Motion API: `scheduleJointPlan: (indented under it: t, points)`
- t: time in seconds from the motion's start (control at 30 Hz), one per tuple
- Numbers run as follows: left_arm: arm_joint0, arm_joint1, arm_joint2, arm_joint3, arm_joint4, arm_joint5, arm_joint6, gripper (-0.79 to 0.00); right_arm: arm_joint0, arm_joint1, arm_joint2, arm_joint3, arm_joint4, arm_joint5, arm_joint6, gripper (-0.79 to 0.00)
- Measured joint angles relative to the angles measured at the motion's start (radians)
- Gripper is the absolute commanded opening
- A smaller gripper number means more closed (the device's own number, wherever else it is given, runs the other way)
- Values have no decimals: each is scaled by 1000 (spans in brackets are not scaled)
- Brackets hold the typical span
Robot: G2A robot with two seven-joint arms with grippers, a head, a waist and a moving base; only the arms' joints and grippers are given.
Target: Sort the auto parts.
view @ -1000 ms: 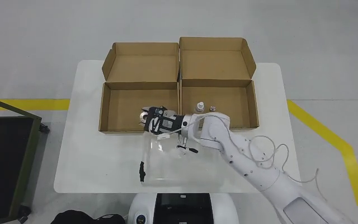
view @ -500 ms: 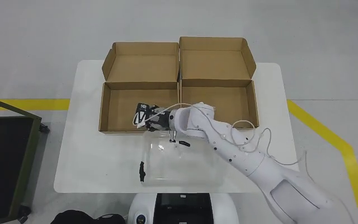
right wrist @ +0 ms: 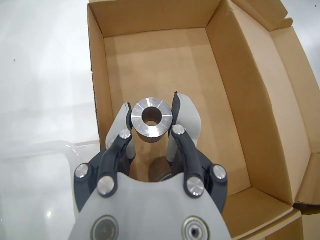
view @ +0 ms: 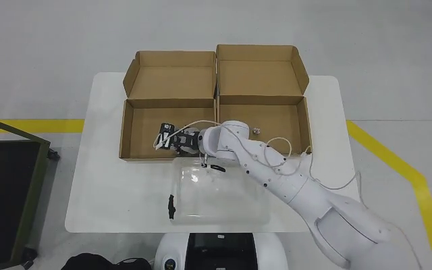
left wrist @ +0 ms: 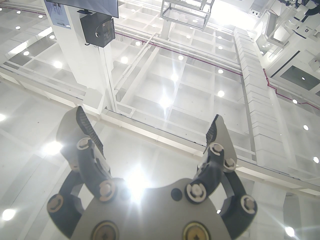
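My right gripper (right wrist: 151, 111) is shut on a short silver metal bushing (right wrist: 151, 119) with a round bore. It hangs above the left cardboard box (right wrist: 175, 63), near the box's front wall. From above, the right gripper (view: 164, 137) sits over the front middle of the left box (view: 135, 128). A dark round part (right wrist: 160, 168) lies partly hidden under the gripper's fingers. My left gripper (left wrist: 147, 116) is open with nothing between its fingers and faces the ceiling.
The right cardboard box (view: 297, 128) holds a small part (view: 256, 128) near its middle. A clear plastic container (view: 216, 192) stands at the table's front, with a black part (view: 171, 204) at its left edge. Both box lids stand open behind.
The right gripper has moved left, staying over the left box, carrying the bushing with it.
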Motion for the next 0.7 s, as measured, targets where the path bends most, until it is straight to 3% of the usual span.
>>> scheduleJointPlan:
  t: [0.33,0.7]
  points:
    - [0,0,0,0,0,0,0,0,13,-31,-7,54,-20,-16,5,-499]
    - [0,0,0,0,0,0,0,0,18,-55,-1,91,-46,-26,12,-468]
